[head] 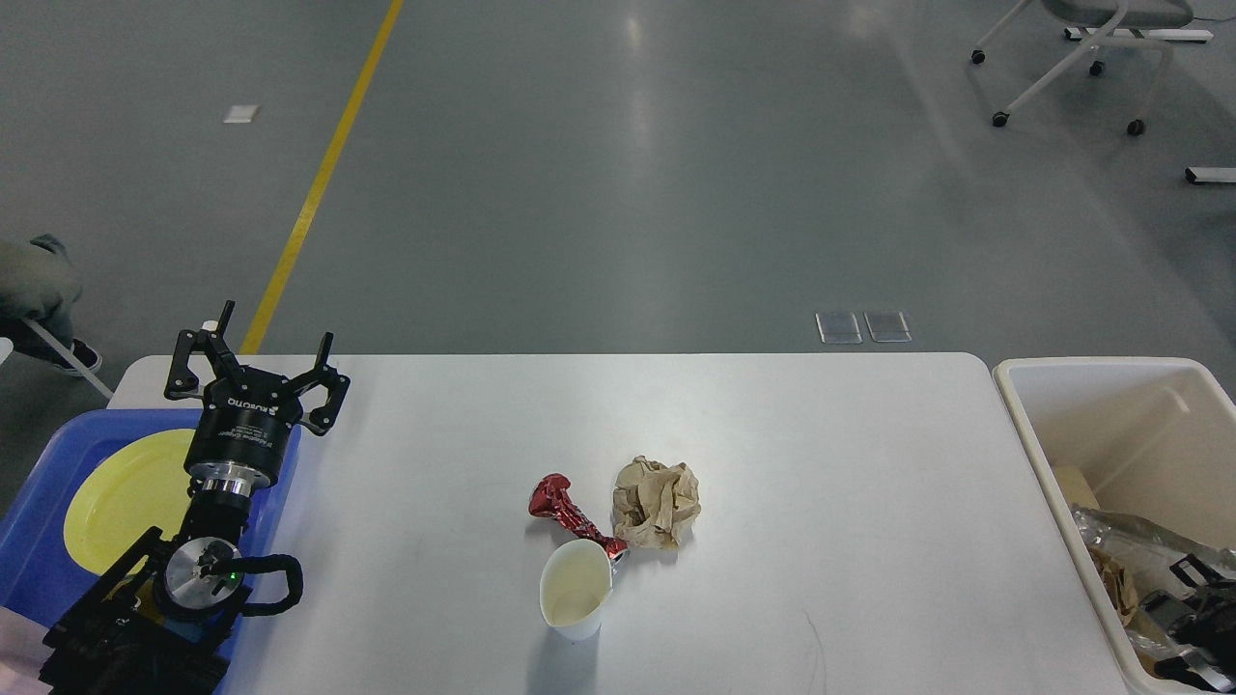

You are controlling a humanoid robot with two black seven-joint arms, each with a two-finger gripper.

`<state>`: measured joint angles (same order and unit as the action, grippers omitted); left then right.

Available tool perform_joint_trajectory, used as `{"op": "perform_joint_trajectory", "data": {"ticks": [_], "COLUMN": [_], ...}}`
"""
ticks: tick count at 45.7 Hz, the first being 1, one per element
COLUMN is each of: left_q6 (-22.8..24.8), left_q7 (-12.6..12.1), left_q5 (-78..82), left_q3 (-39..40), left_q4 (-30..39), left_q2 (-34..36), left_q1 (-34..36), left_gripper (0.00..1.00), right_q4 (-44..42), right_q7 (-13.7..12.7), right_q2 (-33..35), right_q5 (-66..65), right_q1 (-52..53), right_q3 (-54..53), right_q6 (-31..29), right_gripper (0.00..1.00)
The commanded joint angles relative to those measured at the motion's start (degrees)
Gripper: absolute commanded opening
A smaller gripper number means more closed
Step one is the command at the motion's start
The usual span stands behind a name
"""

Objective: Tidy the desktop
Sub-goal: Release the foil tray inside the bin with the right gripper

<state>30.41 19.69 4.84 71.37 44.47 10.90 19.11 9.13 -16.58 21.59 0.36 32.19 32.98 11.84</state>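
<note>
White lettering, seen upside down and hard to read, is printed on the left gripper (256,355), whose fingers are spread wide above the blue tray (39,502). The right gripper (1193,618), low inside the cream bin (1024,405), is partly cut off; its opening cannot be told. The desktop (821,483) spans between them.

We find one text only: white lettering on the black body of the left gripper (259,357), seen upside down. It looks like "ROBOTIQ" with a smaller line under it too small to read. Nothing readable on the paper cup (576,602), the red wrapper (568,513) or the cream bin (1101,425).
</note>
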Motion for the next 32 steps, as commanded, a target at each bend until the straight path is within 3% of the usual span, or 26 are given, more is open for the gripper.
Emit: {"op": "perform_joint_trajectory", "data": {"ticks": [1,20,32], "left_q6": [0.00,0.00,0.00], "left_q7": [0.09,0.00,0.00], "left_q5": [0.00,0.00,0.00], "left_q3": [0.00,0.00,0.00], "left_q4": [0.00,0.00,0.00], "left_q2": [0.00,0.00,0.00], "left_q1": [0.05,0.05,0.05], "left_gripper": [0.99,0.99,0.99], "right_q4": [0.28,2.12,19.95], "right_q7": [-0.03,0.58,0.14], "right_q2": [-0.85,0.37,12.59], "right_q5": [-0.27,-3.43,-17.66], "right_q1": [0.24,4.27,21.49], "right_q3": [-0.02,2.26,3.06], "right_q6": [0.56,-0.24,-7.43], "right_gripper": [1.00,1.00,1.00]}}
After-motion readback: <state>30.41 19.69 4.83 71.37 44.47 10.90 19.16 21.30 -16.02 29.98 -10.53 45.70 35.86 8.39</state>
